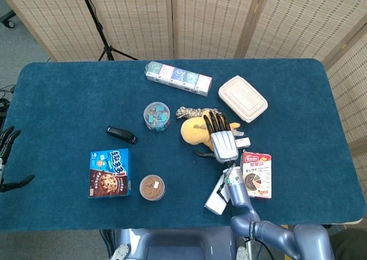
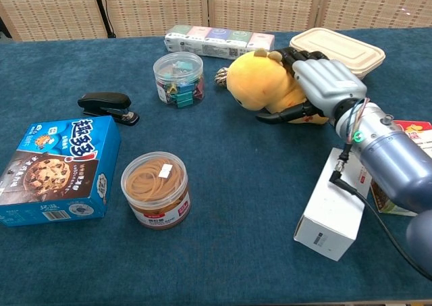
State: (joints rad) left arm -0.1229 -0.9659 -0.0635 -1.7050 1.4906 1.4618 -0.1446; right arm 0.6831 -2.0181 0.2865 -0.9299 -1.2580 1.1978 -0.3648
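Contact is made by the right hand (image 2: 322,83) on the yellow plush toy (image 2: 260,82), fingers draped over it, thumb beneath; grasp apparently closed. Toy lies beside the lidded container (image 2: 337,47).

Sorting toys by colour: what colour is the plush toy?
Yellow plush toy, clearest in the chest view.
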